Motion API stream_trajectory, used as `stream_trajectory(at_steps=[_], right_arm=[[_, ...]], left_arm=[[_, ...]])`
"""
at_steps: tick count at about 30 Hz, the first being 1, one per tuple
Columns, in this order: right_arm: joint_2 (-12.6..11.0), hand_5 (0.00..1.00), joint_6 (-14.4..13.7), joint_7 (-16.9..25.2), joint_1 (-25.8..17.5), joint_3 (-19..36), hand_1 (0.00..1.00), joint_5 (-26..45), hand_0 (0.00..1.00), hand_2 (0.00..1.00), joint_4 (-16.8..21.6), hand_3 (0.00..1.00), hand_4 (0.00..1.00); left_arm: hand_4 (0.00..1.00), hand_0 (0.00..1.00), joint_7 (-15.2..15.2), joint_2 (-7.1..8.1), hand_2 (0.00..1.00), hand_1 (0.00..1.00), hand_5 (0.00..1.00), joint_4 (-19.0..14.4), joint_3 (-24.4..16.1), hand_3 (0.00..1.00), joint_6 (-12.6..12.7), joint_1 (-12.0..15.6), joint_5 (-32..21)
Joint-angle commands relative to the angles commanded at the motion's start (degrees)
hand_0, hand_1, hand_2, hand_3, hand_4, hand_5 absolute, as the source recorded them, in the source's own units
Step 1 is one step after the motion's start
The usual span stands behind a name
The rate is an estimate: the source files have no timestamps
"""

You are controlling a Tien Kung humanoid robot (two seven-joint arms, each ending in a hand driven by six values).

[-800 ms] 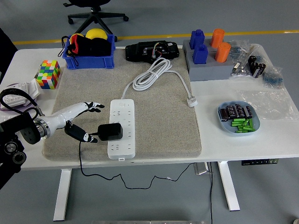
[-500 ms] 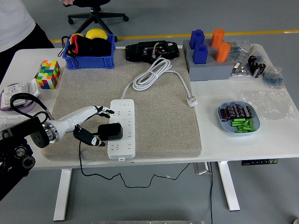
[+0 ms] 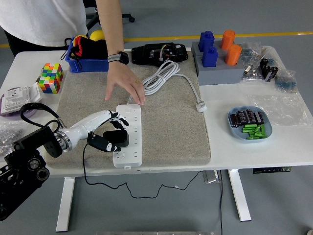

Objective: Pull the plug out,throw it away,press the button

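The floor (image 3: 274, 205) is grey with a yellow line (image 3: 161, 37) across it. A white surface (image 3: 254, 152) stands on white legs (image 3: 238, 196). A black chair base (image 3: 128, 17) sits behind.

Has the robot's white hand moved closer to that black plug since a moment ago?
Yes. The left hand has moved rightward over the grey mat; its fingers now bracket the black plug on the white power strip, which has stayed put.

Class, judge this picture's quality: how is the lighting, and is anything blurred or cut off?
Head view: even, soft light with faint shadows and no strong glare; the power strip and left hand look sharp; the person is cut off at the top edge.
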Motion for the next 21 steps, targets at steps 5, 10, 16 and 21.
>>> stream_trajectory(at_steps=[5, 10, 16, 21], right_arm=[[0.0, 0.63, 0.0, 0.0, 0.0, -0.2, 0.692, 0.1, 0.805, 0.677, 0.0, 0.641, 0.75], [0.0, 0.63, 0.0, 0.0, 0.0, -0.5, 0.692, 0.2, 0.805, 0.677, 0.0, 0.641, 0.75], [-0.2, 0.631, 0.0, 0.0, 0.1, -0.9, 0.692, 0.3, 0.805, 0.677, 0.0, 0.641, 0.751], [-0.3, 0.631, 0.0, 0.0, 0.3, -1.1, 0.692, 0.4, 0.804, 0.677, 0.0, 0.641, 0.751]], left_arm=[[0.911, 0.753, 0.3, -0.22, 0.55, 0.628, 0.002, 1.0, 0.3, 0.619, 0.2, -0.2, 0.4], [0.911, 0.753, -0.2, -0.43, 0.55, 0.628, 0.002, 1.3, 0.6, 0.619, 1.7, -0.4, -0.2], [0.81, 0.613, -1.2, -0.83, 0.492, 0.532, 0.002, 1.8, 0.9, 0.566, 3.6, -0.5, -1.2], [0.756, 0.565, -1.2, -0.92, 0.428, 0.459, 0.002, 2.0, 1.3, 0.552, 3.4, -0.7, -1.7]])
